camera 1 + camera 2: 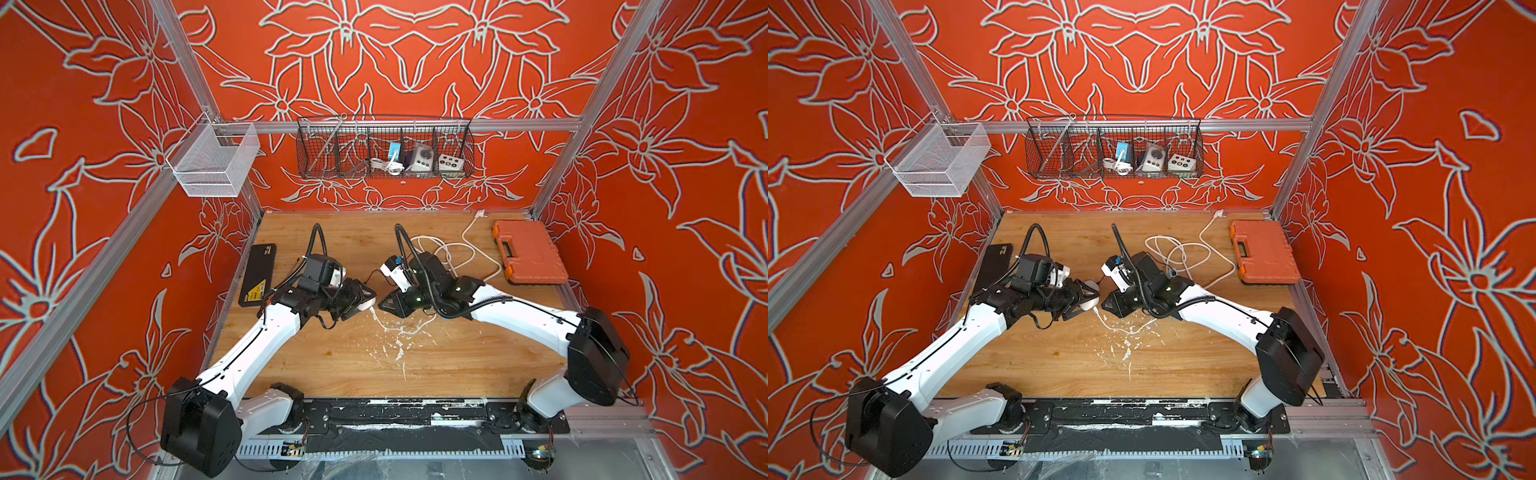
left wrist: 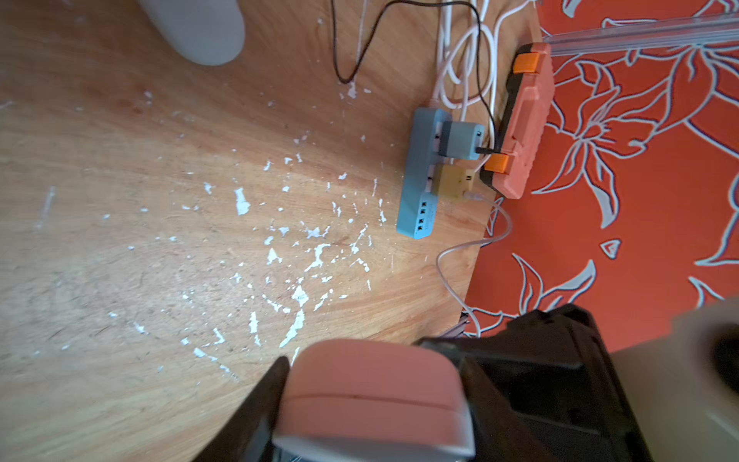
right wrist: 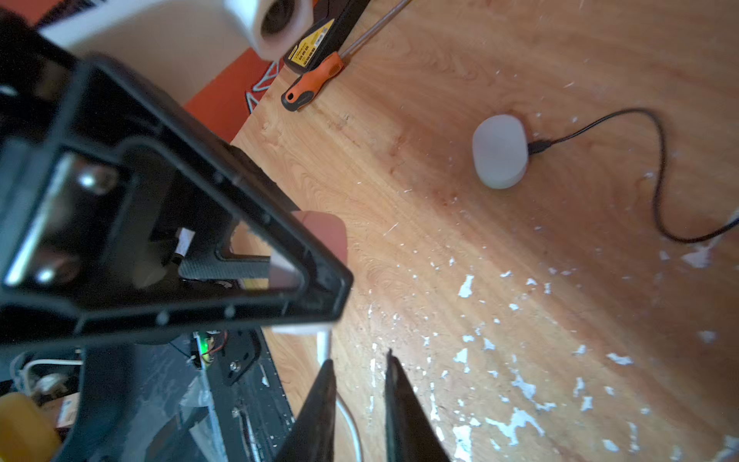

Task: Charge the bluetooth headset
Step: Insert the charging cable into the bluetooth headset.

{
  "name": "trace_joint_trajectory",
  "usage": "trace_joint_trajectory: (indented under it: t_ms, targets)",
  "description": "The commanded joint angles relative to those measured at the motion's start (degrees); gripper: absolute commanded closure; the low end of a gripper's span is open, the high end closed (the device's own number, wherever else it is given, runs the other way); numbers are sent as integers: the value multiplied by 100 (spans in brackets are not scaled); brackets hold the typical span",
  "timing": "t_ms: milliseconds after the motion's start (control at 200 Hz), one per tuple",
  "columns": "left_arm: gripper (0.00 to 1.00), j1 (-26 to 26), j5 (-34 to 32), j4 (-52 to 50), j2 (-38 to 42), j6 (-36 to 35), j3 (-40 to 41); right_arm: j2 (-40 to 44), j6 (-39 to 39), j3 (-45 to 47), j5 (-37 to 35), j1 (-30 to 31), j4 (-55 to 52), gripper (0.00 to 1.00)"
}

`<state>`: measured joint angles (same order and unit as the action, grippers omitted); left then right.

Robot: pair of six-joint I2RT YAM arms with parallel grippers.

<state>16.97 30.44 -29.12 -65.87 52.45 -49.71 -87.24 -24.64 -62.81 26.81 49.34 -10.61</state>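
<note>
Centrally above the bench (image 1: 332, 365), the left tool (image 1: 360, 300) clamps one pinkish headset case (image 2: 372, 396) whose end one white cable (image 3: 348, 424) meets, the right tool (image 3: 358, 358) stands slightly parted around that cable, and a second, white case (image 3: 500, 150) lies just beyond toward the far edge, on one black cable (image 3: 660, 168).

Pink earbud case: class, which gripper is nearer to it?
Left. The left gripper clamps the pink earbud case; the right gripper hovers just beside it, jaws apart.

The tabletop (image 1: 332, 365) is scuffed wood; the headset case (image 2: 372, 396) is smooth matt plastic.
</note>
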Motion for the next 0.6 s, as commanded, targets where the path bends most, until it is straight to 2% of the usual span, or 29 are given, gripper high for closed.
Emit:
trace_joint_trajectory:
  t_ms: [0, 110, 390, 595]
  targets:
    - [94, -145, -324, -409, -55, -148, -33, 404, -67, 320, -314, -53, 332, 72]
    - [89, -253, -583, -480, -154, -241, 38, 741, -67, 656, -549, -54, 297, 69]
    - [87, -519, -980, -316, -673, -335, 482, 1433, 3, 1319, -1062, -54, 174, 63]
    - [81, -533, -1337, -296, -1157, -436, 542, 1870, -30, 1741, -1450, -56, 191, 60]
